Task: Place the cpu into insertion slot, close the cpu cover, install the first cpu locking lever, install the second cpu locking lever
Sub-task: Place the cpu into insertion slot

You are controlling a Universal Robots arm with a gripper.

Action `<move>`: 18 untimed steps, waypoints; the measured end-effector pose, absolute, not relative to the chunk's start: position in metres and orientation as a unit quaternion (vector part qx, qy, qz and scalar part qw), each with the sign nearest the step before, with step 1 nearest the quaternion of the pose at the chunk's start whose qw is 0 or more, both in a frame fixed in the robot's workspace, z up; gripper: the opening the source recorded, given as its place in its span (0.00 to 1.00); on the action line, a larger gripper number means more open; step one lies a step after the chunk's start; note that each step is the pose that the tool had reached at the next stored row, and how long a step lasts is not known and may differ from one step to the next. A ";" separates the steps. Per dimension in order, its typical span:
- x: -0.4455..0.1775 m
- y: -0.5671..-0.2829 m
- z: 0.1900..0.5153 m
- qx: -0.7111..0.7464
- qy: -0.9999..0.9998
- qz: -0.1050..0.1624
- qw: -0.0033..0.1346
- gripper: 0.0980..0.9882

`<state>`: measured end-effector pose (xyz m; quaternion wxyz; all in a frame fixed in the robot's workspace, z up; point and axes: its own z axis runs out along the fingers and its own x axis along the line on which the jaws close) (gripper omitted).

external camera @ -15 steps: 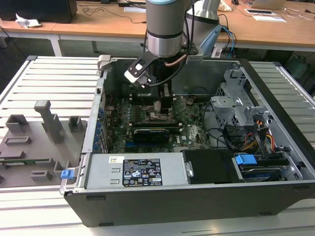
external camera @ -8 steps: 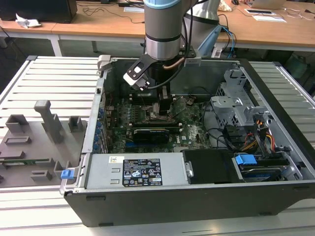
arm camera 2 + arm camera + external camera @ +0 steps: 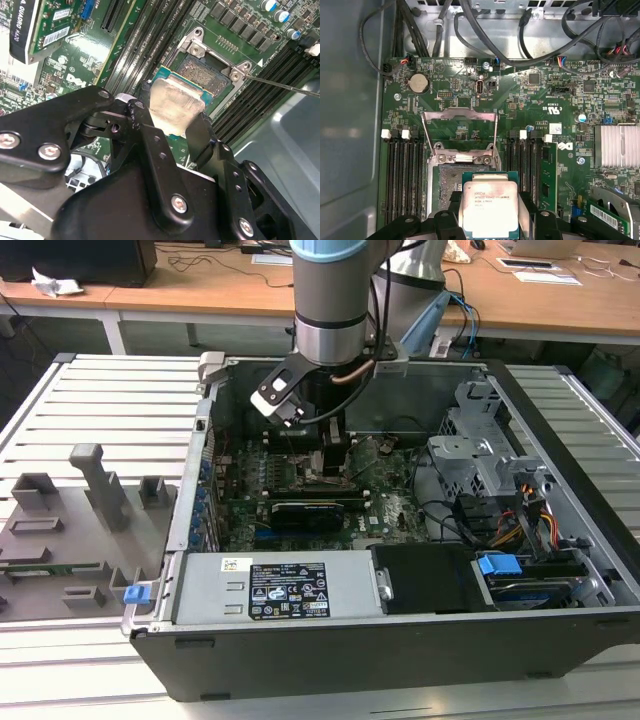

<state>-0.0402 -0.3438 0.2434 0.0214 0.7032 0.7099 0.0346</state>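
My gripper (image 3: 490, 212) is shut on the cpu (image 3: 490, 205), a flat square chip with a pale metal face, its black fingers (image 3: 527, 200) clamping two opposite edges. The chip hangs just above the insertion slot (image 3: 447, 175), overlapping part of it; the slot's dark contact field (image 3: 205, 72) shows beyond the chip's edge (image 3: 175, 100). Whether the chip touches the slot, I cannot tell. The cpu cover (image 3: 460, 117), a thin grey metal frame, stands swung open past the slot. In the exterior view the gripper (image 3: 330, 455) reaches down inside the open computer case over the green motherboard (image 3: 395, 505).
Black memory slots (image 3: 402, 170) flank the socket on both sides. A thin locking lever wire (image 3: 285, 85) sticks out beside it. A heatsink (image 3: 617, 145), a graphics card (image 3: 305, 510), cables (image 3: 470, 520), the drive cage (image 3: 480, 455) and the power supply (image 3: 285, 590) crowd the case.
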 end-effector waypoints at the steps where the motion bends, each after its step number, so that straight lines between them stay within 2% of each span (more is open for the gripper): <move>1: -0.040 -0.344 0.243 0.703 0.710 0.035 0.021 0.48; 18: -0.040 -0.340 0.232 0.703 0.710 0.036 0.022 0.48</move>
